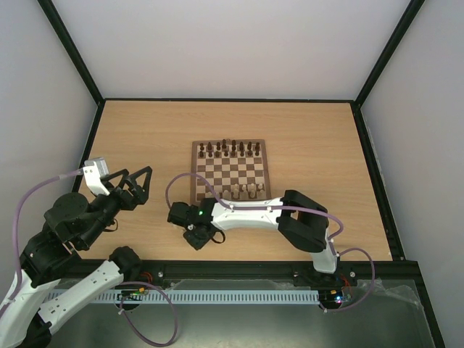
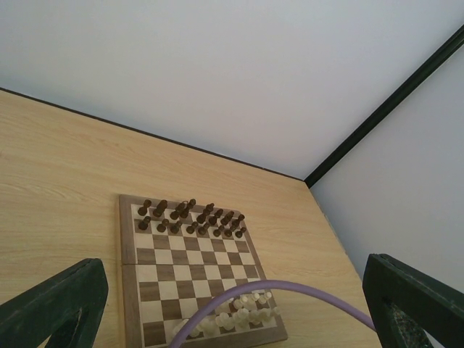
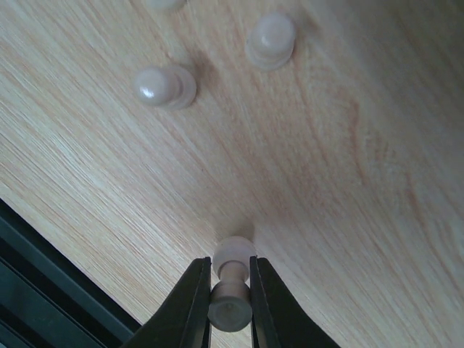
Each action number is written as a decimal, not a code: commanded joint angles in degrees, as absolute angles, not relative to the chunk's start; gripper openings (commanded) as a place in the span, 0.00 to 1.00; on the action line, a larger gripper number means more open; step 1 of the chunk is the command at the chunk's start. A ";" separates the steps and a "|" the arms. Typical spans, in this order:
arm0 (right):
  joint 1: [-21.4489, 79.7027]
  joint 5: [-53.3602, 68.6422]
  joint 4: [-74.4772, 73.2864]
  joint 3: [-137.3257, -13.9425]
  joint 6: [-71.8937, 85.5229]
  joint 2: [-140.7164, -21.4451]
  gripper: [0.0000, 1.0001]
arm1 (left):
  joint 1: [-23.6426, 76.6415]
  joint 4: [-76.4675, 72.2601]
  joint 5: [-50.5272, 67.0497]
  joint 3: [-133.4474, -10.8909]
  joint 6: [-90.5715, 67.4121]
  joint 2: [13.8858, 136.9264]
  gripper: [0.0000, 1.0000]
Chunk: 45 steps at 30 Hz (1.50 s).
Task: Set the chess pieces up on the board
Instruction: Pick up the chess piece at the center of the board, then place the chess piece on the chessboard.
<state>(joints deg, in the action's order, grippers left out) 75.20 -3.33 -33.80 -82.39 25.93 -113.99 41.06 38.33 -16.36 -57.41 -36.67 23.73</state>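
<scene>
We see the right hand [image 3: 230,270] clamped on a pale pawn [image 3: 230,308]; its rounded neck may slip on lifting.

Checkered brown-and-tan board [image 1: 229,174]; dark brown pieces [image 1: 230,150], pale beige pieces [image 1: 246,191].

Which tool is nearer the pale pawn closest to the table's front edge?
Right. The right tool is shut on that pale pawn, off the near-left corner of the board; the left tool hangs open farther left, clear of it.

The board [image 1: 229,172] lies flat — dark pieces [image 1: 230,150] on far rows, pale pieces [image 1: 248,191] near edge, pale pawn [image 3: 232,290] off-board.
</scene>
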 commanded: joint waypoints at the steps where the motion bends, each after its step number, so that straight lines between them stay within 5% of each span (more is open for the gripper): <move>1: 73.55 -6.58 -38.89 -86.11 25.39 -113.63 0.13 | 40.77 38.46 -16.57 -57.21 -36.77 23.42 0.99; 21: 59.99 -7.25 -46.90 -106.70 18.99 -123.33 0.13 | 40.77 39.02 -17.22 -57.30 -36.57 23.11 0.99; 45: 58.01 -7.78 -45.93 -106.17 18.38 -126.23 0.17 | 40.78 38.70 -17.31 -56.76 -36.80 23.39 0.99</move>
